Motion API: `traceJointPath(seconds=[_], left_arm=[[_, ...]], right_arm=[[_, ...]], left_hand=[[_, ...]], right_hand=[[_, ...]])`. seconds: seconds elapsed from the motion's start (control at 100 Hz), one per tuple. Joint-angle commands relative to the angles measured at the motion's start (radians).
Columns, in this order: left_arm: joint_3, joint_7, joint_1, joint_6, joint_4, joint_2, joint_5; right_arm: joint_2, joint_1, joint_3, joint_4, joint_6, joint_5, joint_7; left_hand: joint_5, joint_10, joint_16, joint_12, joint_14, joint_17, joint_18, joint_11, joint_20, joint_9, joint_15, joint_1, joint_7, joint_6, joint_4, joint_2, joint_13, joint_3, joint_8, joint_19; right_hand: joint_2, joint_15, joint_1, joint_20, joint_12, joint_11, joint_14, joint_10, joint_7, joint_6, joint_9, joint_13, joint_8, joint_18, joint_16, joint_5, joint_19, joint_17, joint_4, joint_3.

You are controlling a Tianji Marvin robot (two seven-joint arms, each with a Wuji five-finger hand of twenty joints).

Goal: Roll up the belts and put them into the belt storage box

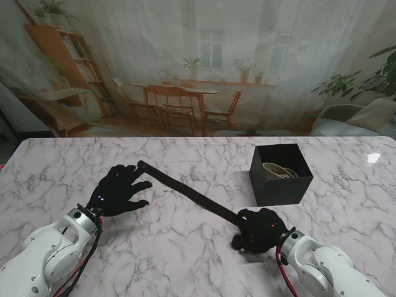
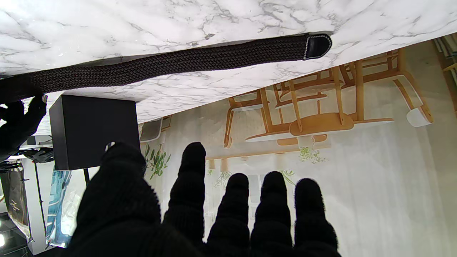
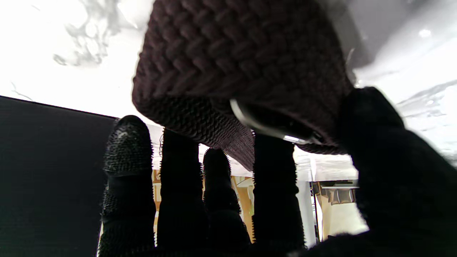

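Left robot hand [image 2: 214, 214] in black glove, fingers [image 2: 192, 178] spread apart, nothing in it. Dark braided belt [image 2: 171, 66] lying flat and stretched across marble bench [image 2: 107, 28], leather-capped tip [image 2: 317, 46] close to bench edge. Black belt storage box [image 2: 94, 130] sits by edge too. Right robot hand [image 2: 18, 121] on belt's other end.

The left hand [image 1: 119, 190] is held above the table at the near left, its black-gloved fingers [image 2: 192, 178] spread apart and holding nothing. The right hand [image 1: 260, 228] sits at the near right, fingers [image 3: 275, 171] curled shut around something. Both white forearms rise from the near corners.
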Motion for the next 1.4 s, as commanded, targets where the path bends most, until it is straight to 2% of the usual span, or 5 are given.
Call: traceJointPath(seconds=[0.0, 0.48, 0.85, 1.14, 1.39], left_arm=[[0.003, -0.011, 0.000, 0.000, 0.001, -0.002, 0.002], [0.001, -0.009, 0.000, -0.001, 0.001, -0.001, 0.004], [-0.001, -0.009, 0.003, -0.003, -0.001, -0.001, 0.005], [-0.001, -0.009, 0.003, -0.002, -0.001, -0.001, 0.007], [0.001, -0.007, 0.001, -0.003, 0.001, -0.001, 0.006]], right_arm=[[-0.005, -0.001, -0.007, 0.020, 0.001, -0.002, -0.016], [-0.003, 0.008, -0.036, 0.034, 0.064, -0.036, -0.053], [-0.008, 0.025, -0.059, 0.066, 0.073, -0.014, -0.099], [-0.008, 0.042, -0.078, 0.100, 0.074, -0.019, -0.160], [-0.019, 0.055, -0.086, 0.124, 0.064, 0.026, -0.193]], left_hand=[[0.011, 0.013, 0.002, 0.008, 0.009, -0.019, 0.025, -0.019, 0.011, -0.043, -0.030, 0.023, 0.007, 0.018, -0.020, 0.032, -0.029, 0.004, 0.009, -0.032], [0.010, 0.013, 0.001, 0.007, 0.008, -0.020, 0.028, -0.021, 0.010, -0.046, -0.032, 0.020, 0.006, 0.015, -0.020, 0.031, -0.030, 0.003, 0.009, -0.041], [0.010, 0.012, 0.001, 0.007, 0.007, -0.019, 0.029, -0.023, 0.011, -0.048, -0.033, 0.018, 0.006, 0.012, -0.020, 0.032, -0.031, 0.004, 0.010, -0.045], [0.008, 0.011, 0.002, 0.007, 0.007, -0.018, 0.029, -0.023, 0.012, -0.048, -0.033, 0.018, 0.004, 0.015, -0.020, 0.030, -0.029, 0.004, 0.009, -0.047], [0.003, 0.010, 0.002, 0.007, 0.006, -0.018, 0.031, -0.022, 0.013, -0.048, -0.033, 0.020, 0.002, 0.012, -0.020, 0.029, -0.027, 0.005, 0.008, -0.049]], right_hand=[[0.066, 0.033, 0.090, 0.020, 0.014, 0.028, -0.030, -0.032, 0.103, -0.127, -0.064, 0.021, 0.035, 0.014, 0.020, 0.000, 0.028, -0.004, 0.008, 0.052], [0.129, 0.119, 0.184, 0.035, -0.003, 0.017, -0.062, 0.138, 0.130, 0.000, -0.225, -0.006, 0.052, -0.064, 0.051, -0.162, 0.057, 0.004, 0.004, 0.070], [0.087, 0.374, 0.316, 0.022, 0.147, 0.328, -0.158, 0.018, 0.298, -0.149, 0.102, 0.226, 0.094, -0.198, 0.139, -0.338, 0.162, 0.202, 0.006, 0.100], [0.117, 0.571, 0.304, 0.103, 0.332, 0.535, -0.137, -0.159, -0.291, -0.155, 0.447, 0.264, 0.145, -0.150, 0.225, -0.607, 0.325, 0.190, 0.012, 0.094], [0.184, 0.671, 0.289, 0.055, 0.255, 0.491, -0.091, -0.093, -0.279, -0.343, 0.640, 0.375, -0.011, -0.050, 0.226, -0.742, 0.383, 0.346, 0.094, 0.133]])
